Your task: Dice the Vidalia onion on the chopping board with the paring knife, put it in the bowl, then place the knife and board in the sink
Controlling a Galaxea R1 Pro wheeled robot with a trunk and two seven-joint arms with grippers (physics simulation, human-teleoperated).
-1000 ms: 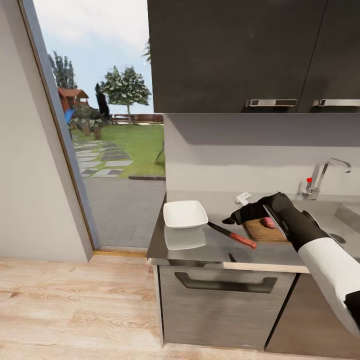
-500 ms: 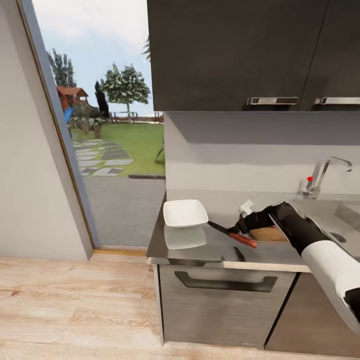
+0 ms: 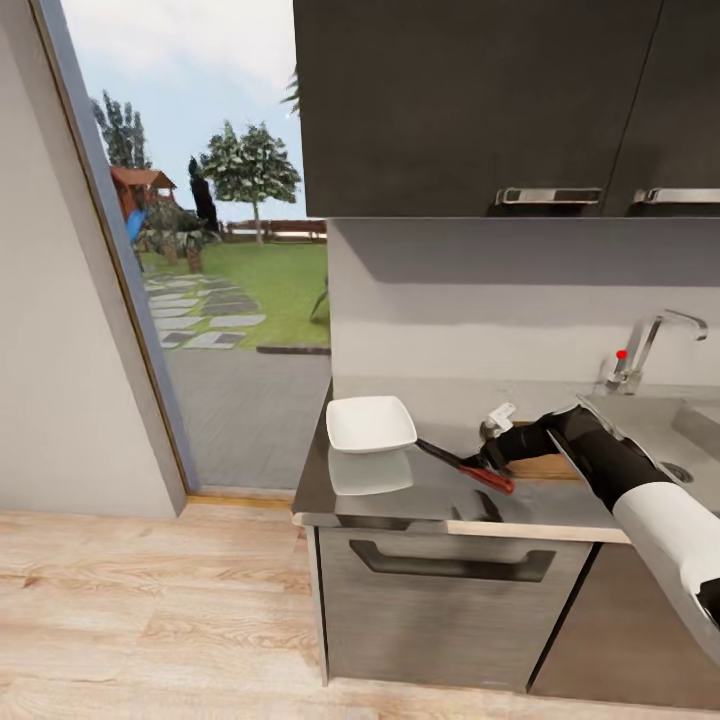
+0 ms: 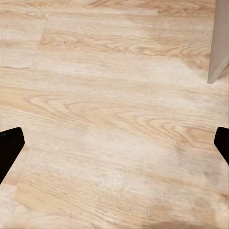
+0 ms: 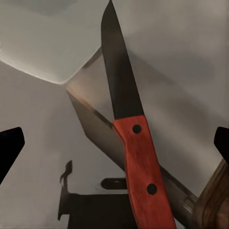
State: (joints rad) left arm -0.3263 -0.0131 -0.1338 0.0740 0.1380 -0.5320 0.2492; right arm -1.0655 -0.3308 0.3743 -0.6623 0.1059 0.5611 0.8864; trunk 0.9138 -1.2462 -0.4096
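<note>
The paring knife [image 3: 468,467] lies on the countertop [image 3: 400,490] between the white bowl [image 3: 370,423] and the chopping board [image 3: 548,466]. My right gripper [image 3: 481,461] hangs low just over its red handle. In the right wrist view the dark blade and red handle of the knife [image 5: 138,157] lie between the two fingertips of the right gripper [image 5: 114,143], which is open and not touching it. A corner of the board [image 5: 215,205] shows beside the handle. My right arm hides most of the board and the Vidalia onion. The left gripper [image 4: 114,143] is open over the wooden floor.
The sink [image 3: 690,428] with its chrome tap [image 3: 640,355] lies to the right of the board. Dark wall cabinets [image 3: 480,100] hang above the counter. A glass door [image 3: 200,250] opens on a garden at the left, and the counter's left end stops beside it.
My right gripper has come down and a little to the right, to just over the knife's handle. The onion, seen before on the board, is now behind my arm.
</note>
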